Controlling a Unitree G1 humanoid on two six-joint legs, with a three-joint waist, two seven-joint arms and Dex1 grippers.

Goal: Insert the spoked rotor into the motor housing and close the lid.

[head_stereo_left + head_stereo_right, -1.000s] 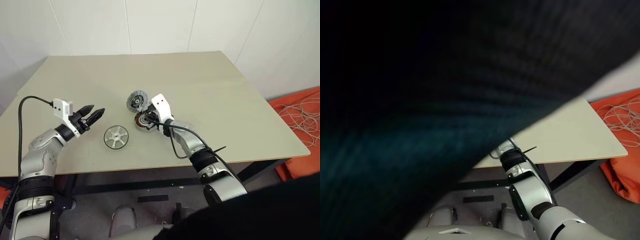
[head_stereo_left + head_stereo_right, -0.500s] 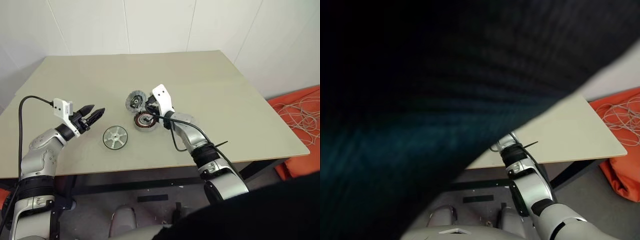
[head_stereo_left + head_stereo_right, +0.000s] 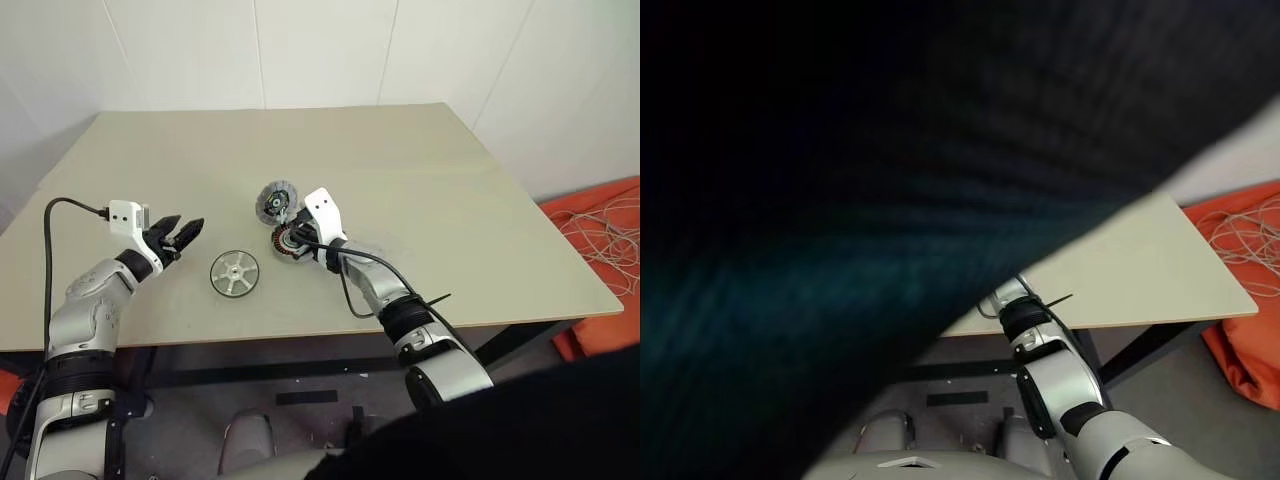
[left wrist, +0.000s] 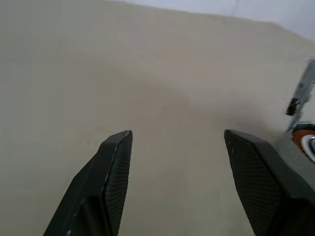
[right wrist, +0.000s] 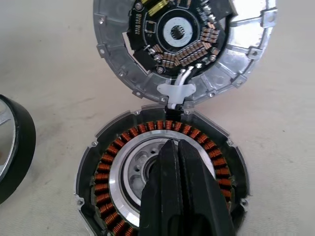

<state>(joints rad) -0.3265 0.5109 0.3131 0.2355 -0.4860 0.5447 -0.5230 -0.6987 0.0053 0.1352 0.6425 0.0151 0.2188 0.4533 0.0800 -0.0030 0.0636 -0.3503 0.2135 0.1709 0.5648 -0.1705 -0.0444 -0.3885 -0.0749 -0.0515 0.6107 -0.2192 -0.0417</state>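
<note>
A broad beige table [image 3: 420, 200] takes up most of the scene, set against a white panelled wall [image 3: 320, 50], with an orange heap [image 3: 600, 230] and loose pale cable on the floor off to the right. Out on the left, the left gripper [image 3: 186, 231] hangs over bare tabletop with its two black fingers [image 4: 114, 162] spread well apart and nothing between them. It's pointing toward the middle of the table, well short of the parts.

Near the centre sit three round pieces. The spoked rotor [image 3: 233, 273] lies flat by itself, closest to the front edge, with a clear stretch of table between it and the left gripper. Just to its right is the motor housing [image 5: 162, 172], copper windings ringed around a bright inner rim. The lid [image 5: 182, 44] lies open right behind it, circuit board facing up, the two touching at a small white hinge piece [image 5: 176, 91].

The right gripper [image 5: 179, 147] has its fingers pressed tight together, holding nothing, with the tips sitting over the housing's central opening. Whether they actually touch metal I can't make out.
</note>
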